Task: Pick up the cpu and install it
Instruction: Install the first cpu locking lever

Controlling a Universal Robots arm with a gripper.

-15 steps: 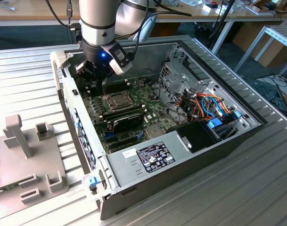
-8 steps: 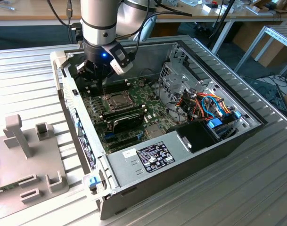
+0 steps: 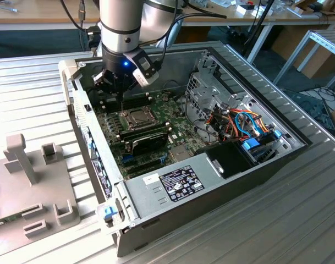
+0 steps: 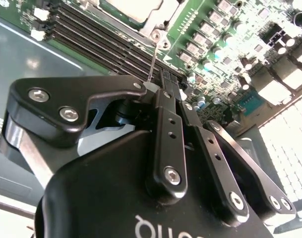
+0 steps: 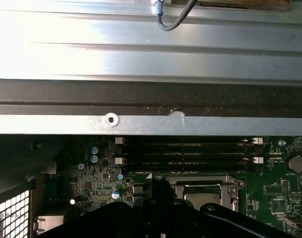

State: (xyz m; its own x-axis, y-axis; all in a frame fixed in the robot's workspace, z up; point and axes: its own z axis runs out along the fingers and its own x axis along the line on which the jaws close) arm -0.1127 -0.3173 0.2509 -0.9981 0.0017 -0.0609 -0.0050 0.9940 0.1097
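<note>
The cpu (image 3: 135,116) lies flat inside the metal socket frame (image 3: 123,117) on the motherboard (image 3: 113,137) of an open computer case; its pale metal top (image 4: 128,6) shows again in the second wrist view. My gripper (image 3: 116,91) hangs just beyond the socket, over the black memory slots, near the case's far wall. Its fingers (image 4: 163,114) stand pressed together with nothing visible between them, so the gripper (image 4: 171,91) is shut. A thin metal rod (image 4: 151,62) runs from the socket corner to the fingertips. The first wrist view has the socket frame (image 5: 205,187) beside the gripper (image 5: 158,191).
Memory slots (image 5: 190,153) run along the case wall (image 5: 151,124). A drive cage (image 3: 211,93) and coloured cables (image 3: 241,124) are at the exterior view's right, and a power supply (image 3: 173,184) is at the near end. A grey fixture (image 3: 29,187) stands on the table at the left.
</note>
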